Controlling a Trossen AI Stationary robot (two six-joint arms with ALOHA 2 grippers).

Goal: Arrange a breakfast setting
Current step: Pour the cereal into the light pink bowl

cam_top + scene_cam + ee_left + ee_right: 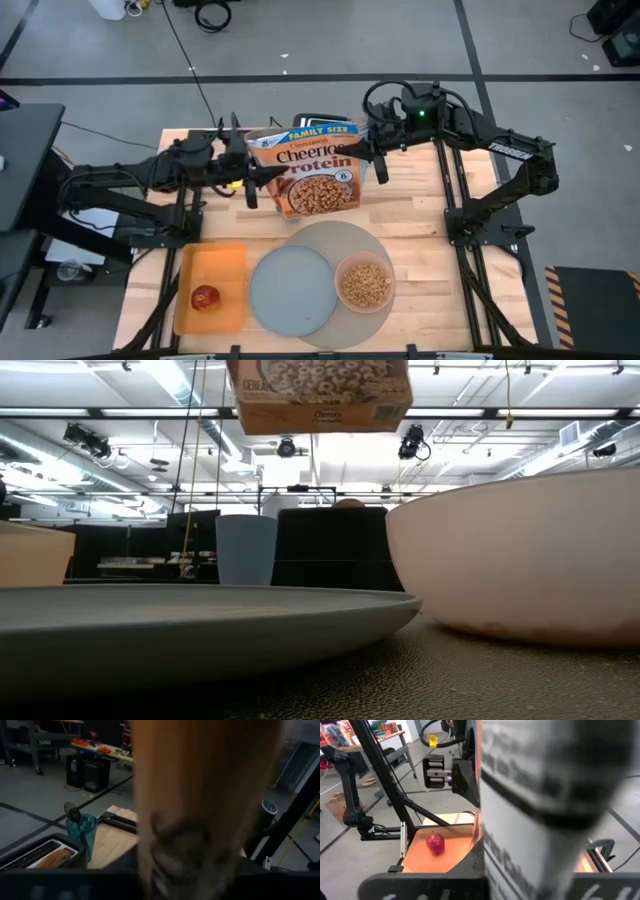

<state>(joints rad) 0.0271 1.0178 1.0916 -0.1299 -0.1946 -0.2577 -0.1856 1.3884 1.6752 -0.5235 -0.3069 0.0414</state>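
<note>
A Cheerios cereal box (315, 170) hangs in the air over the table's far middle, its front up; its lower end shows in the low view (320, 395). My left gripper (250, 182) is closing on its left edge and my right gripper (377, 162) is shut on its right edge. The round grey mat (345, 240) lies at the near middle. On it rest the blue-grey plate (292, 290) and the pink bowl (365, 285), which is filled with brown cereal. The red apple (205, 297) lies on the orange tray (215, 265). Toasted bread (50, 857) sticks out of the black toaster (30, 852). A dark spoon (71, 812) stands in a teal cup (82, 832). My left gripper is closing on the box's left side edge (262, 178), coming level from the table's left. The box fills its wrist view (200, 795) and hides the fingers. The box is lifted clear of the table. My right gripper holds the box by its right side edge (366, 165), coming level from the table's right. The box's narrow side (540, 810) fills its wrist view and hides the fingers. The box hangs clear between the two arms.
The black toaster stands at the far edge, mostly hidden under the box in the high view. The teal cup (245, 550) stands beside it. Bare wood (410, 210) lies between the mat and the right arm's base.
</note>
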